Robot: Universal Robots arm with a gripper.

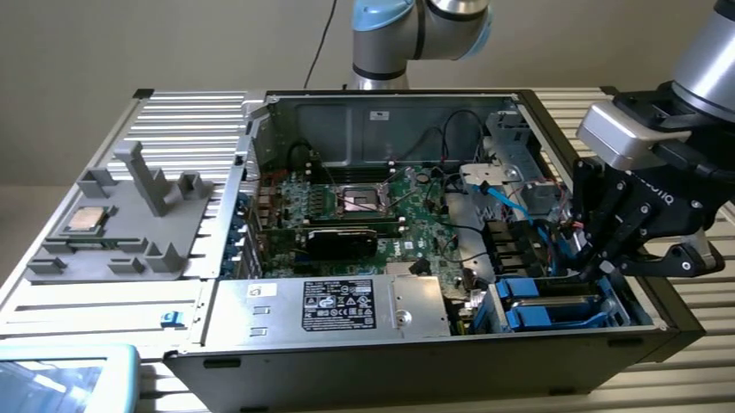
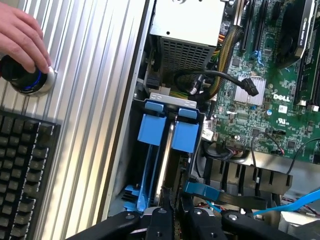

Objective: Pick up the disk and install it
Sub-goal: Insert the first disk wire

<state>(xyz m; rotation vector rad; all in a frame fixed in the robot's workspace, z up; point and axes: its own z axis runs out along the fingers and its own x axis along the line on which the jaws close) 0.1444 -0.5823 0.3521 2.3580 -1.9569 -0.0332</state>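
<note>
The disk (image 2: 166, 170) stands on edge in the drive bay at the case's corner, its blue carrier rails (image 2: 151, 129) on both sides. In the exterior view the disk (image 1: 552, 303) sits low in the bay at the case's front right. My gripper (image 1: 597, 267) reaches down into that bay from above. In the wrist view the gripper (image 2: 175, 212) has its black fingers (image 2: 162, 215) drawn close together on the near end of the disk. The lower part of the disk is hidden inside the bay.
The open case holds a green motherboard (image 1: 367, 206), a grey power supply box with a black label (image 1: 333, 305) and a blue cable (image 1: 505, 202). A grey tray carries a small square chip (image 1: 86, 219). A hand (image 2: 22, 35) rests on a black knob (image 2: 27, 80) above a keyboard (image 2: 25, 170).
</note>
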